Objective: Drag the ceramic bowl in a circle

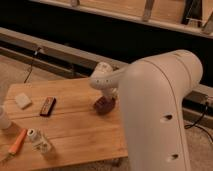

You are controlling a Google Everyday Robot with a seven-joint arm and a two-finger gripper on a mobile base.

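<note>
Camera view: gripper (108, 96) moving the ceramic bowl (104, 105) over a planked wooden table (75, 132).

The round, glossy maroon-brown bowl sits directly beneath the gripper and is partly hidden by it; whether the gripper clasps the rim cannot be told. A smooth, bulbous white arm shell (160, 115) fills the view's right side. Toward picture-left of the gripper a dark rectangular block (47, 106) lies flat, with a pale squarish pad (22, 100) beyond it. Well apart, lower left of the gripper, are a small pale bottle (39, 141), an orange carrot (18, 141) and a white cup (3, 119).
</note>
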